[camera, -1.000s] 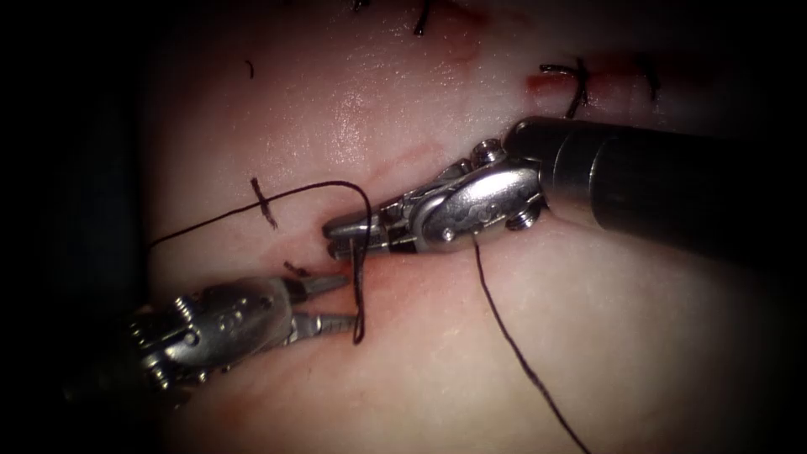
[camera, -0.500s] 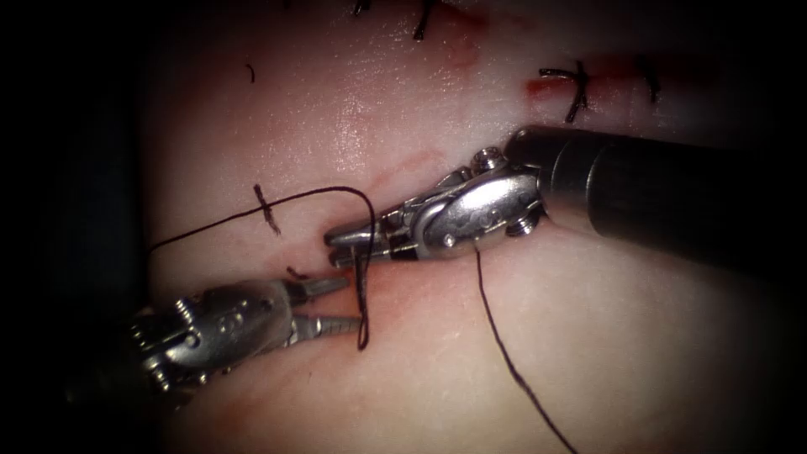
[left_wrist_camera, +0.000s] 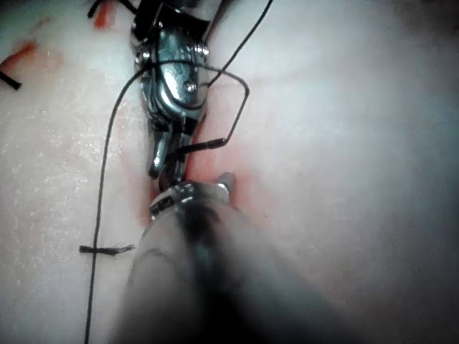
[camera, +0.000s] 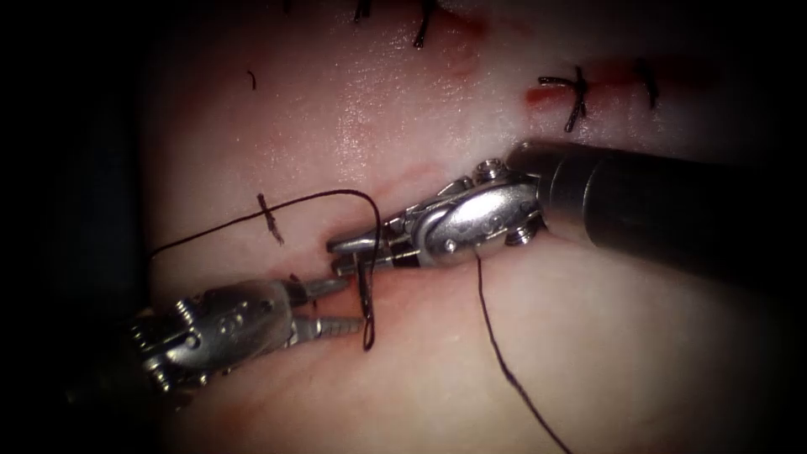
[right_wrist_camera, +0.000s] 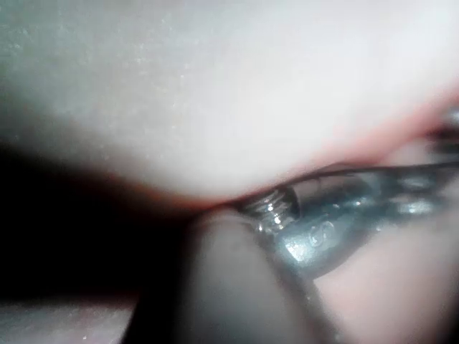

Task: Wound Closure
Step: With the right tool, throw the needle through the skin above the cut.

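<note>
Steel jaws of the right tool are clenched on the dark needle. The needle hangs from them over the reddened cut, apparently free of the tissue. The grip hides part of the needle, so where along its curve it is held cannot be made out. Thread leaves the needle's lower end, climbs beside it, arches over the right jaws and runs off to the left past a stitch. A second strand emerges from under the right tool and is cut off at the lower edge. The left tool lies left of the needle, jaws parted and holding nothing, its lower tip just beside the needle. The left wrist view shows the needle jutting sideways from the right tool, while the left tool itself is blurred. The right wrist view gives blurred metal against tissue.

Compared with a second ago, the right tool has dipped slightly and the needle's lower end has swung a little rightward. The left tool is unmoved.
</note>
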